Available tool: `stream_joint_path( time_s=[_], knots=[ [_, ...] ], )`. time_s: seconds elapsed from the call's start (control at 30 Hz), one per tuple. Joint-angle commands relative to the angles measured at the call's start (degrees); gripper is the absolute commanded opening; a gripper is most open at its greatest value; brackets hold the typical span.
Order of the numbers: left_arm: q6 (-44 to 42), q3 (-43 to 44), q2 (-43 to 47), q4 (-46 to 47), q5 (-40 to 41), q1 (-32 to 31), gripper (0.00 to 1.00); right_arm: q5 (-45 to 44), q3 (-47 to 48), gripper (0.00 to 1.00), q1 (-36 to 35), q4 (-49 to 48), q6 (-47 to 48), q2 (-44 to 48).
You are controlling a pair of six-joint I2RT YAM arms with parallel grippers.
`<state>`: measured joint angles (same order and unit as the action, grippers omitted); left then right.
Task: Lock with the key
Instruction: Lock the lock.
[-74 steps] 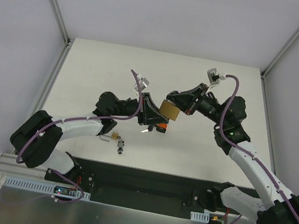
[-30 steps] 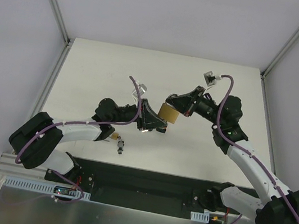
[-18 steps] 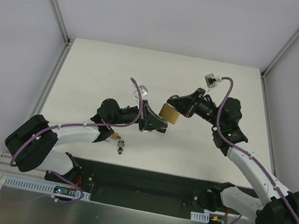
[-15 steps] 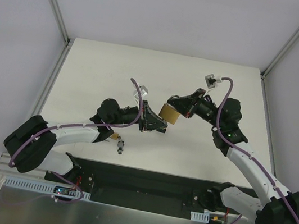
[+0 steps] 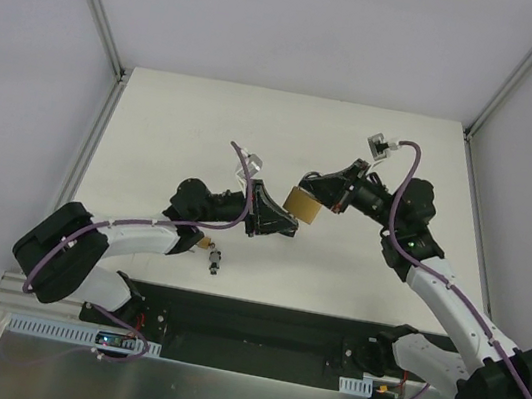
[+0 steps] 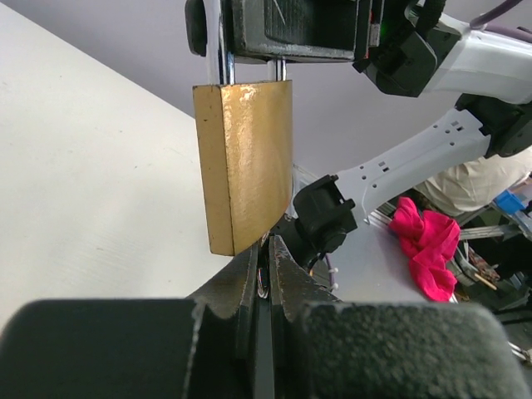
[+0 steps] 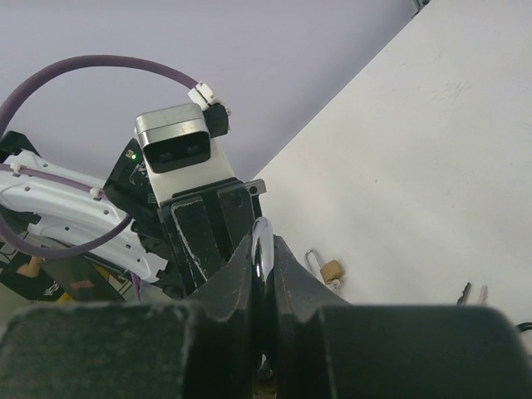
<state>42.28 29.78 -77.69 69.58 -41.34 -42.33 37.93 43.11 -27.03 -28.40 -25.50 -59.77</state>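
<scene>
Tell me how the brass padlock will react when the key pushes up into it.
The padlock looks like solid brass, so it is probably heavy for its size and rigid. The right gripper pinches only its smooth steel shackle, so it may pivot or slip under a push from the key in the left gripper.

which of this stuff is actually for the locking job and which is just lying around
For the job:
big brass padlock, held by its shackle in the right claw
key, pinched in the left claw

Lying about:
small padlock
loose keys
pink cloth
</scene>
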Motion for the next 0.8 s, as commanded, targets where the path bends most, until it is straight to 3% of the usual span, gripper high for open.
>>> stream_joint_path(
  time_s=[0.0, 0.27, 0.43, 0.77],
  knots=[
    [3.59, -1.04, -2.72, 7.84, -11.20, -0.48, 0.00, -1.73, 4.17, 0.00, 2.68, -14.22, -0.69, 2.64],
    [3.60, -1.48, -3.26, 8.21, -12.27, -0.48, 0.00, 3.81, 6.37, 0.01, 3.21, -15.46, -1.49, 0.71],
    [0.96, -1.74, -1.50, 2.32, -11.22, -0.48, 0.00, 2.94, 6.11, 0.00, 4.00, -15.19, -2.01, 0.62],
    [-0.01, -4.38, -1.59, -0.06, -8.67, -0.48, 0.00, 1.71, 7.07, 0.00, 5.05, -14.49, -2.45, 0.44]
  ],
)
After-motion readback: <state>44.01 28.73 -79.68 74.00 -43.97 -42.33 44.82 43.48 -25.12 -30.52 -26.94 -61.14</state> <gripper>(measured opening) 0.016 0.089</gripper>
